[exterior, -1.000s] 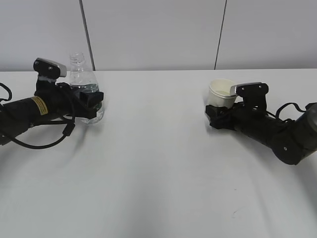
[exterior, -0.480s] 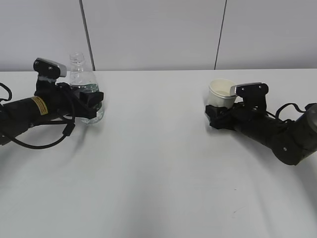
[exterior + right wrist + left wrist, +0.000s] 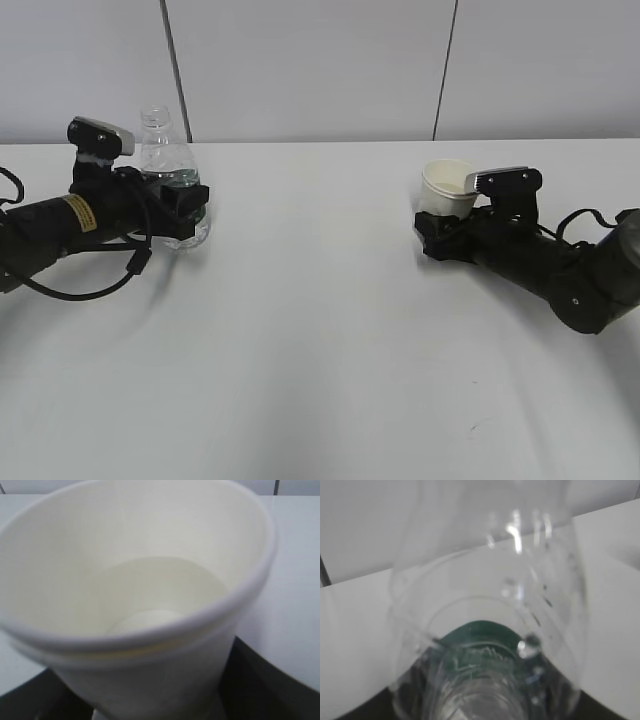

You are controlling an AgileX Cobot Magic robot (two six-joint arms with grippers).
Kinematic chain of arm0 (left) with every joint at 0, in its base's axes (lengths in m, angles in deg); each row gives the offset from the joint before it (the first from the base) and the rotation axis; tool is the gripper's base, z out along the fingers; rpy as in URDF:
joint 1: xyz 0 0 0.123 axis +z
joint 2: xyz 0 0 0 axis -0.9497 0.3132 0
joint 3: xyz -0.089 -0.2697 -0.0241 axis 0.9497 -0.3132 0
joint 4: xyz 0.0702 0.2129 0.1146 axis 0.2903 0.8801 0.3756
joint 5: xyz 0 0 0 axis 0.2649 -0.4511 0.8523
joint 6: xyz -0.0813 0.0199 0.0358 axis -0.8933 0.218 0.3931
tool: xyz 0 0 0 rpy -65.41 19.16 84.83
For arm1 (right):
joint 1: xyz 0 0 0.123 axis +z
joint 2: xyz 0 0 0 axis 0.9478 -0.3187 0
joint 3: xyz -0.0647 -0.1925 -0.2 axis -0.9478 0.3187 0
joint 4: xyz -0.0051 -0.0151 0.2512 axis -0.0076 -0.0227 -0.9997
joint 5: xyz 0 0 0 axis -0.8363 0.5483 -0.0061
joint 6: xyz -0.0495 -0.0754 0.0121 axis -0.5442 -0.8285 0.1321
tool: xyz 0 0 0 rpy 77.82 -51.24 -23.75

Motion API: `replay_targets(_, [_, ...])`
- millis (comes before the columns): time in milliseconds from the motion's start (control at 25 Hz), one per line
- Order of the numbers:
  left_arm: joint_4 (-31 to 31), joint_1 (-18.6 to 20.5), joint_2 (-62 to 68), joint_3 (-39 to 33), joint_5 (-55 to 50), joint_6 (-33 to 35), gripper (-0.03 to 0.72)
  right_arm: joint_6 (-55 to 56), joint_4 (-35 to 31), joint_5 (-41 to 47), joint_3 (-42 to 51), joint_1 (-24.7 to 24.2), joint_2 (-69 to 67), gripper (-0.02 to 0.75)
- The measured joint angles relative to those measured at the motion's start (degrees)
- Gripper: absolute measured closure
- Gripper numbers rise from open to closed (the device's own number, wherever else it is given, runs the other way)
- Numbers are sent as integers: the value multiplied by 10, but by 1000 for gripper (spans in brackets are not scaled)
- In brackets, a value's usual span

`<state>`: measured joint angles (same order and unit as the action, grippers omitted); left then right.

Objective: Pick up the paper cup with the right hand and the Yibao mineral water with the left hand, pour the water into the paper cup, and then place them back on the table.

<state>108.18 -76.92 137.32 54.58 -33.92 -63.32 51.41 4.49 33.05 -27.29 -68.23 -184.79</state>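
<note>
— White counter point(image 3: 320, 330), pale wall behind. Where are things?
— Yibao mineral water point(image 3: 160, 140) near the far left edge, left hand point(image 3: 190, 215) pinching its lower body; paper cup point(image 3: 447, 187) far right, right hand point(image 3: 432, 232) clamped low.
— Handling?
— Both probably light; the cup likely crushes easily, so squeeze gently.
</note>
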Motion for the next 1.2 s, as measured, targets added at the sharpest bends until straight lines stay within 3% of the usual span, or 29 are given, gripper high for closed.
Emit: replay_targets(1200, [-2, 0, 0, 0, 0, 0, 366, 0, 12, 2, 0, 0, 0, 153])
